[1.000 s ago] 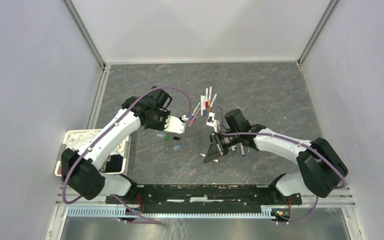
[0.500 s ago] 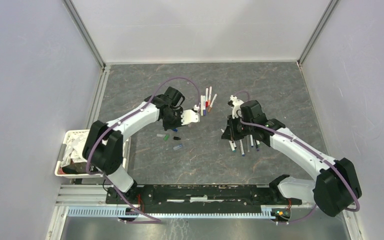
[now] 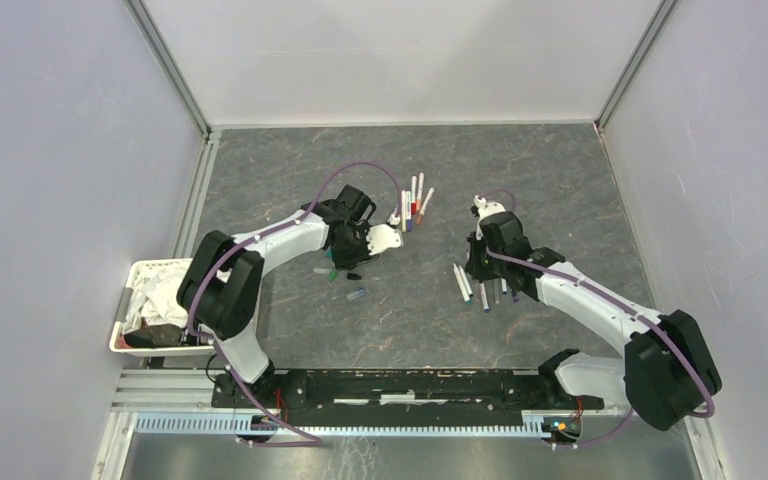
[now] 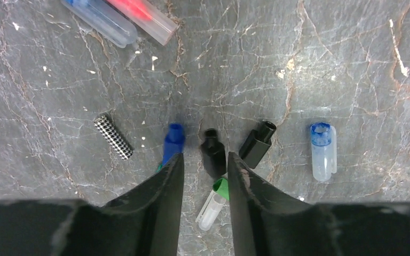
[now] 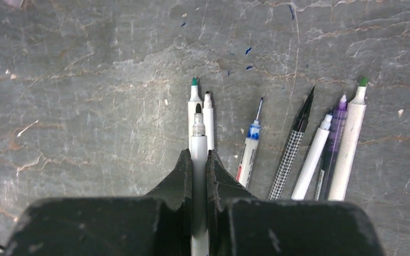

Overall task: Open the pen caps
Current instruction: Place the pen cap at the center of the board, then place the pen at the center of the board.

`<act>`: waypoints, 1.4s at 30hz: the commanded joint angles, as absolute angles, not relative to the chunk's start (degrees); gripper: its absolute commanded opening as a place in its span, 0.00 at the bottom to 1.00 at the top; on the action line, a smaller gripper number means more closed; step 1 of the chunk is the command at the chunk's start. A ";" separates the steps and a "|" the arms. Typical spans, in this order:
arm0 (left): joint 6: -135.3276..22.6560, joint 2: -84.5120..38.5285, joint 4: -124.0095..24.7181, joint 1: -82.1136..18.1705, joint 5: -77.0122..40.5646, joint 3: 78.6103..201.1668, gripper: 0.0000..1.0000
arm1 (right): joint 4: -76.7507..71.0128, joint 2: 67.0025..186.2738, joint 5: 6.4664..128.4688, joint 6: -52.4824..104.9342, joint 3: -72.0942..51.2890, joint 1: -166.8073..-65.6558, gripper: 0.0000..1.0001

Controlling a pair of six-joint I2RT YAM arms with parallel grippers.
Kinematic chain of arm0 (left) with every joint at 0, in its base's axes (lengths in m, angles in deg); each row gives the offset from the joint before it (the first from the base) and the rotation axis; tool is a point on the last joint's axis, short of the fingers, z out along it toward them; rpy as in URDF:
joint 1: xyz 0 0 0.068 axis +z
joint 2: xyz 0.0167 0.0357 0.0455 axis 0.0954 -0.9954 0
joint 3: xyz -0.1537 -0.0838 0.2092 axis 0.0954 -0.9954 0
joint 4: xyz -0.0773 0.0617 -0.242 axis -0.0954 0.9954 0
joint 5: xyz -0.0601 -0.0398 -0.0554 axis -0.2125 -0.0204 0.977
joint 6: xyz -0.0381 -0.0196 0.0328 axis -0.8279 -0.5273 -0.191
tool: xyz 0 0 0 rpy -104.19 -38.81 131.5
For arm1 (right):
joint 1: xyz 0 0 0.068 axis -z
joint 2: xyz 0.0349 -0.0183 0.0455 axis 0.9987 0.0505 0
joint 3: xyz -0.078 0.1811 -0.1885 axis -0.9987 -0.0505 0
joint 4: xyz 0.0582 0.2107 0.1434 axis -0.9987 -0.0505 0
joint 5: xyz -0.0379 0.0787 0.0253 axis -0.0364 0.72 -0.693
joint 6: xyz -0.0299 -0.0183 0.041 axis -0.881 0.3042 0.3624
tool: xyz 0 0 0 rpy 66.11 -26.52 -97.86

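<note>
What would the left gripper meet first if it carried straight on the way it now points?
Probably the small black cap lying just beyond the gap of the left gripper, whose jaws stand open above the table; depth is unclear.

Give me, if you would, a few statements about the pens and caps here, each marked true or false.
1. The right pincer grips a white pen with a bare tip. True.
2. The left pincer holds the blue cap. False: its jaws stand apart with nothing gripped, and the blue cap lies on the table beside one finger.
3. The checkered pen wears its cap. False: its dark tip is bare.
4. A checkered cap lies loose on the table. True.
</note>
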State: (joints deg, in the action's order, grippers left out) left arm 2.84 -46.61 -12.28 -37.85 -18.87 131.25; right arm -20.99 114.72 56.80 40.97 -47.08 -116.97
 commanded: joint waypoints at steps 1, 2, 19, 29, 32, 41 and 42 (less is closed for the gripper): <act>-0.91 -44.66 -14.71 -38.08 -18.57 131.90 0.47 | -15.49 116.86 51.95 42.33 -46.81 -116.79 0.00; -1.47 -44.36 -14.52 -38.08 -18.64 132.60 0.49 | -14.57 117.38 51.74 42.48 -47.19 -116.80 0.00; -10.93 -29.29 -3.40 -26.92 -14.42 149.75 1.00 | -6.55 125.31 48.69 44.16 -49.18 -116.85 0.04; -12.80 -23.33 1.24 -24.88 -13.88 147.13 1.00 | -8.22 127.42 47.22 45.67 -48.31 -116.87 0.21; -11.46 -25.31 8.37 -24.89 -7.57 152.55 1.00 | -9.40 126.72 47.09 45.74 -48.07 -116.81 0.29; -15.70 -15.11 -3.94 -24.85 -12.50 148.22 1.00 | -11.62 122.39 44.87 45.82 -44.35 -116.88 0.35; -16.57 -14.98 -5.04 -24.85 -13.99 148.08 1.00 | -11.66 123.13 44.86 45.88 -42.82 -116.83 0.35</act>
State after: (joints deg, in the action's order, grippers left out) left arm -11.78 -20.75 2.70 -24.72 -10.21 149.56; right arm -12.49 124.76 47.42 45.10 -48.61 -116.97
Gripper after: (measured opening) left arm 0.994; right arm 0.349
